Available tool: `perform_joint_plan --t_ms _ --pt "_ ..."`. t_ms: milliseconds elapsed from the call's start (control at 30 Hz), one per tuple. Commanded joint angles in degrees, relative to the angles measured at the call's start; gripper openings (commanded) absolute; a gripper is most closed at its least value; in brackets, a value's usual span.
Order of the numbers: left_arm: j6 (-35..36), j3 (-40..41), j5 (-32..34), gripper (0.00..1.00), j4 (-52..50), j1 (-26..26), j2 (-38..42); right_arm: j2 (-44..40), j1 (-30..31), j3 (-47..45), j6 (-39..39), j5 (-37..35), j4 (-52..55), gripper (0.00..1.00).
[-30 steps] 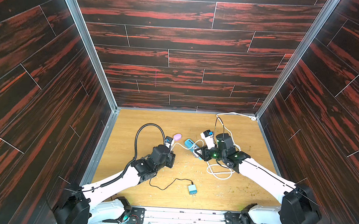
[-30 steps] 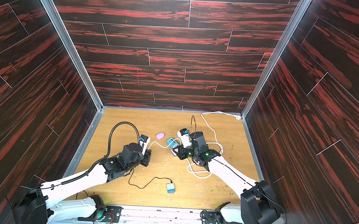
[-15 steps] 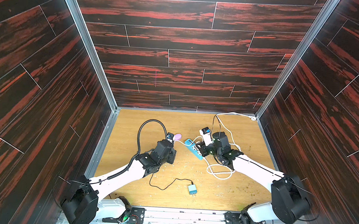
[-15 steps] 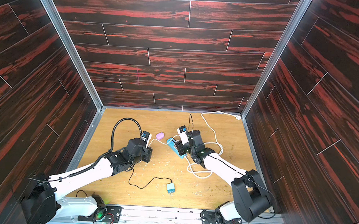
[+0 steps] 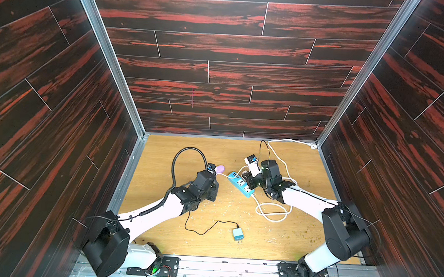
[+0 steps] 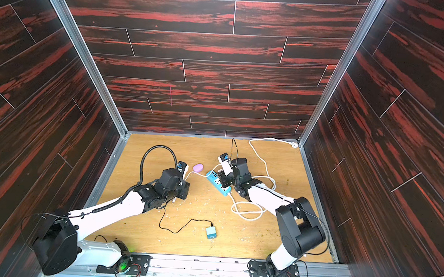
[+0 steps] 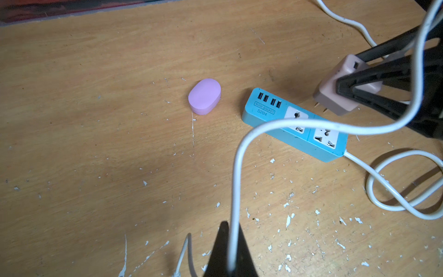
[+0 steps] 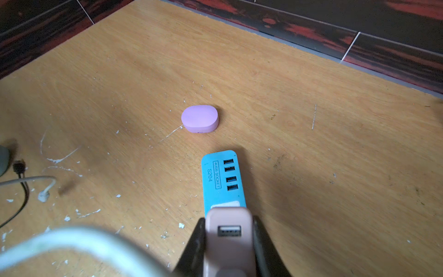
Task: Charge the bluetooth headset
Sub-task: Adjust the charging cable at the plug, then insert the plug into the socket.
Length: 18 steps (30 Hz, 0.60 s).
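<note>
- Nearest the robot's base, behind both claws, a teal wall charger lies flat on the wooden table. A thin black cable trails from it toward the left arm.
- The left claw is closed, pinching a white charging cable between its tips.
- From that pinch the cable rises, arcs over the blue power strip and runs on past the right claw, out of frame.
- To the side of the right claw, toward the left arm, a loose white connector end and a small black connector rest on the table.
- The right claw is clamped on a pink USB wall plug, one finger on each side. The plug's USB port faces the wrist camera and is empty.
- The plug's two prongs are bare. They point at the power strip and sit close to it, but they are in no socket.
- The strip lies flat, just under and ahead of the right claw, with its four USB ports at the end away from that claw. Its white cord loops behind the claw, beside the forearm.
- The headset's lilac charging case lies closed on the table beyond the strip's USB end. It is ahead of both claws, touched by neither, and apart from the strip.
- Farthest off, the cord reaches the back right corner.
</note>
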<state>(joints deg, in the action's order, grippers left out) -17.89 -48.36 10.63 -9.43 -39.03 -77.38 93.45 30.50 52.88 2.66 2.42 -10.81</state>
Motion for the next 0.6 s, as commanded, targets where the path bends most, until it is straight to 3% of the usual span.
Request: perform_joint_plan --t_ms 0,567 --pt "-0.56 -2.08 -1.20 0.00 -1.13 0.53 -1.10 1.81 -0.27 1.67 1.86 1.91 -1.69 0.17" --pt "-1.22 -1.98 -2.94 0.00 -0.12 0.99 -3.00 6.44 -0.27 3.33 3.23 4.79 -1.28 0.17"
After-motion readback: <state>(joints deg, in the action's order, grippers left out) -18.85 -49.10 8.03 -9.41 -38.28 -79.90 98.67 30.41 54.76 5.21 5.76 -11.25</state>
